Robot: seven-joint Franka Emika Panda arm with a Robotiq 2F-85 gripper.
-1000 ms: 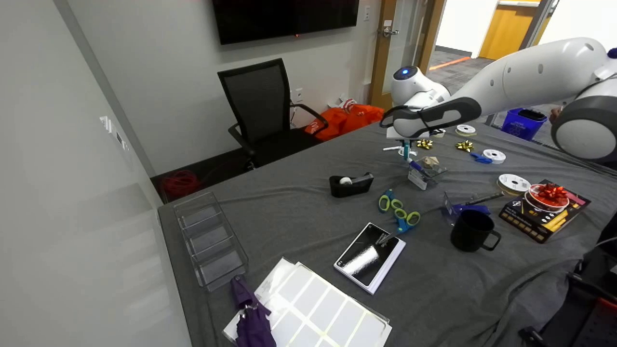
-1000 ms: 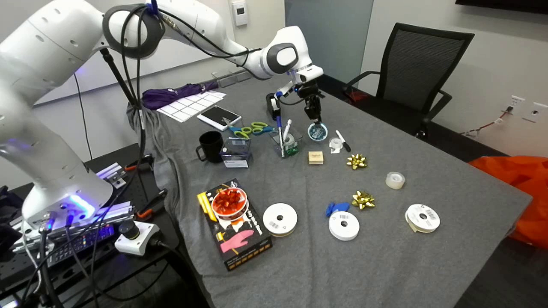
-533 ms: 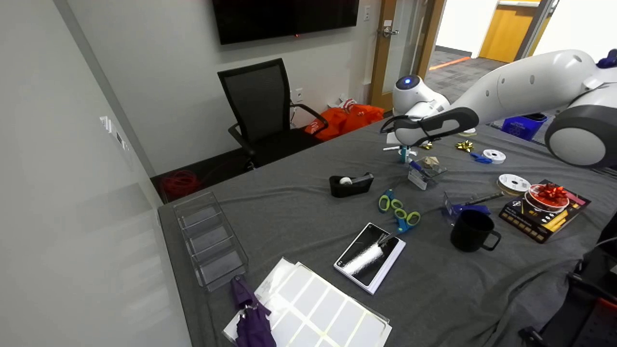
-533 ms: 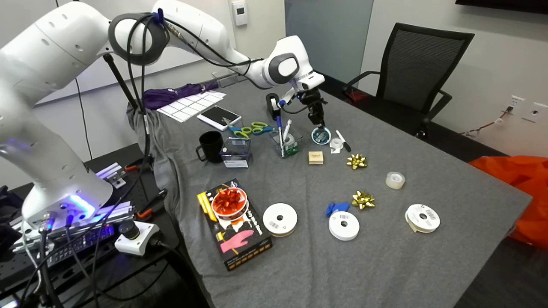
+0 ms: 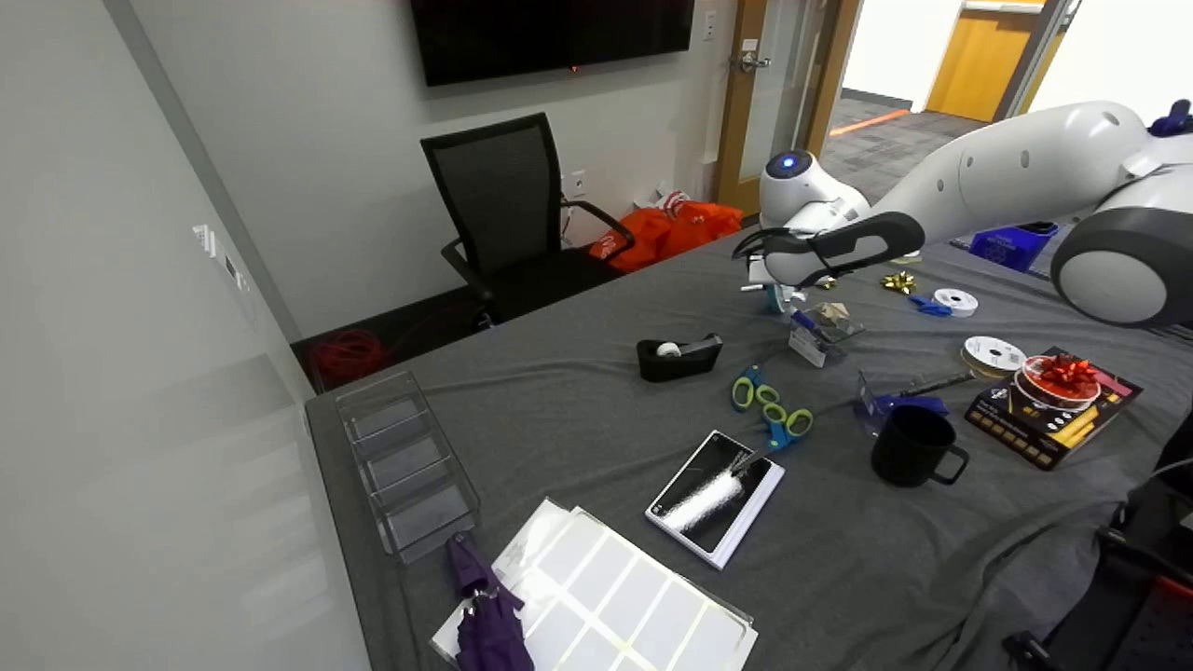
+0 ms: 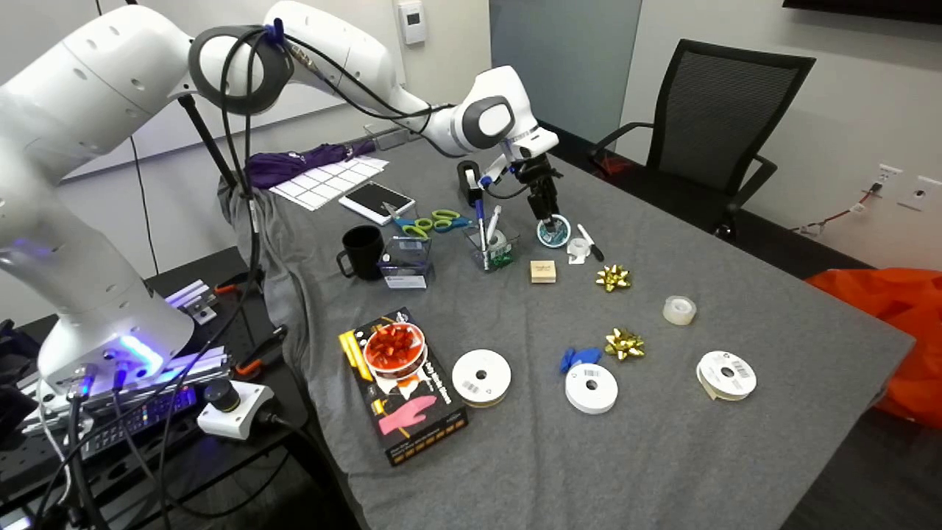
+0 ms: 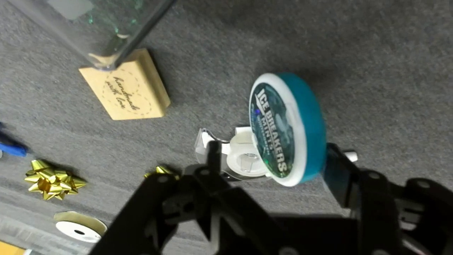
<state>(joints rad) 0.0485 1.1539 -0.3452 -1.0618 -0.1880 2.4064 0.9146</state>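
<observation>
A round teal-and-white mint tin stands tilted on its edge, its printed face toward the left of the wrist view. My gripper is open around it: the right finger is against or very close to the teal side, while a gap parts the left finger from the white face. In an exterior view the tin is at the fingertips, low over the grey cloth; whether it rests there I cannot tell. Behind it lies a small clear tape dispenser. In an exterior view the arm mostly hides the gripper.
A wooden stamp block lies near a clear holder with pens. A black-capped marker is beside the tape. Gold bows, ribbon spools, scissors, a black mug and a black dispenser share the table.
The arm came down toward the table with the mint tin. Since then the jaws have spread, and the tin's tilt has changed a little.
</observation>
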